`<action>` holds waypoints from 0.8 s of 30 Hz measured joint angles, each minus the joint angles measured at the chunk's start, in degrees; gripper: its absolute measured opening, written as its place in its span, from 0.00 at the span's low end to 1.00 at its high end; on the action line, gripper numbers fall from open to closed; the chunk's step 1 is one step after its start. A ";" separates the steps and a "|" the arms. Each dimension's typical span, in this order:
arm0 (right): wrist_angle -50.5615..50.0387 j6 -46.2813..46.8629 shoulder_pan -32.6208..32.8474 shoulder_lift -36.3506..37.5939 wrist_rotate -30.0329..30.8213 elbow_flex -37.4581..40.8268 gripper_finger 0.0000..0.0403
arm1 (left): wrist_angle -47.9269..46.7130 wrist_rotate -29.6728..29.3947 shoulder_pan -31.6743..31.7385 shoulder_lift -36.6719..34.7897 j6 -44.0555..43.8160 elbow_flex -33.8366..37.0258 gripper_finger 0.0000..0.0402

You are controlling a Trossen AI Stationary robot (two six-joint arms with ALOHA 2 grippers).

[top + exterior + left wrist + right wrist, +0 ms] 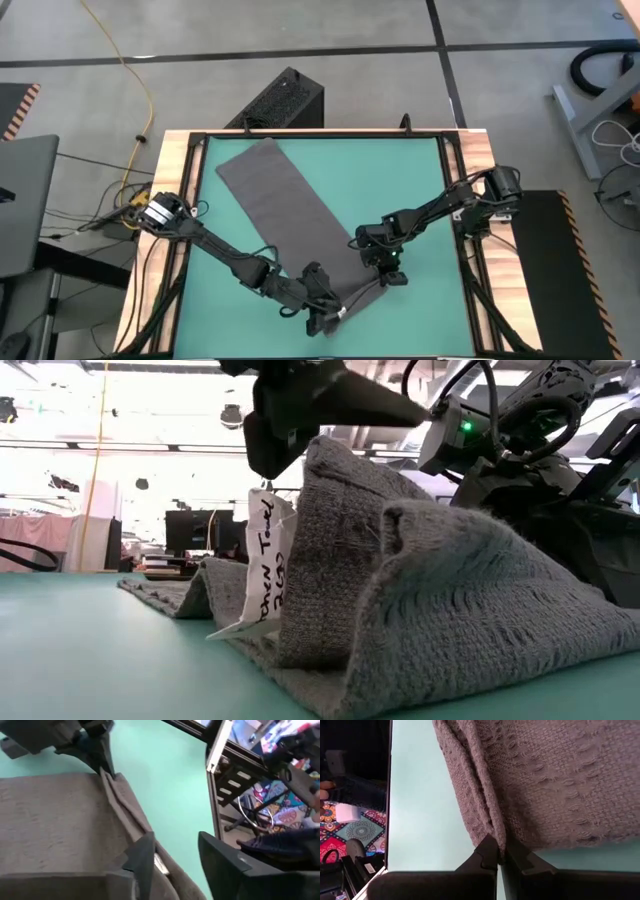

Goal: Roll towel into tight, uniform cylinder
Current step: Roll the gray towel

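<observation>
The right gripper (499, 854) is pinched tight on a folded edge of the towel (290, 205), near the mat's (420, 180) front. The left gripper (172, 857) is seen spread apart, both fingers in the air above the cloth's near end, nothing clamped. The towel is laid diagonally across the green mat, its near end lifted and creased, white tag (268, 560) hanging.

Seen from above, the near end of the towel (300, 215) is covered by the left hand (322, 318) and the right hand (391, 277), so its fold there cannot be made out. The white tag (270, 565) carries handwriting, only partly readable. In the low view, the towel's far end can be seen at the left, beyond its raised folds.
</observation>
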State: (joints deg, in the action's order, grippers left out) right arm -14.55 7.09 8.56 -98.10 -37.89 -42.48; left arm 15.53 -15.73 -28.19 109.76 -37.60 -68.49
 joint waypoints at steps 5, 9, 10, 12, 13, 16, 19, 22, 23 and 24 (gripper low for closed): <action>0.17 0.00 -0.02 0.00 0.03 0.00 0.06 | -2.47 0.00 0.94 2.14 -0.91 -2.36 0.48; 0.14 0.00 -0.09 0.00 0.08 0.01 0.06 | -3.87 0.88 1.44 4.41 -1.69 -4.72 0.54; 0.12 0.02 -0.12 0.00 0.09 0.00 0.06 | -3.19 1.79 1.65 5.44 -2.07 -5.69 0.54; 0.29 0.38 -0.08 -0.02 0.14 0.02 0.06 | -5.90 2.48 1.77 7.10 -2.05 -6.80 0.54; 0.11 0.39 -0.07 -0.02 0.22 0.00 0.06 | -5.53 3.53 2.00 8.55 -1.99 -8.26 0.54; 0.19 0.83 -0.09 -0.02 0.25 0.01 0.06 | -9.54 5.55 2.48 11.38 -1.07 -11.63 0.54; 0.40 1.40 -0.07 -0.02 0.28 0.02 0.06 | -15.77 7.77 2.96 13.53 -0.58 -15.75 0.54; 0.22 1.51 -0.07 -0.02 0.28 0.00 0.06 | -18.25 9.43 3.48 14.72 -0.63 -19.01 0.54; 0.20 1.49 -0.07 -0.02 0.30 0.00 0.06 | -20.49 9.49 3.48 14.71 -0.41 -19.77 0.54; 0.13 1.47 -0.07 -0.02 0.31 0.00 0.06 | -21.95 9.81 3.50 14.66 0.10 -20.34 0.54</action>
State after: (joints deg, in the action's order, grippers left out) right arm -14.42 8.57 8.49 -98.13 -37.58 -42.48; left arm -6.41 -5.91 -24.70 124.42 -37.50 -88.84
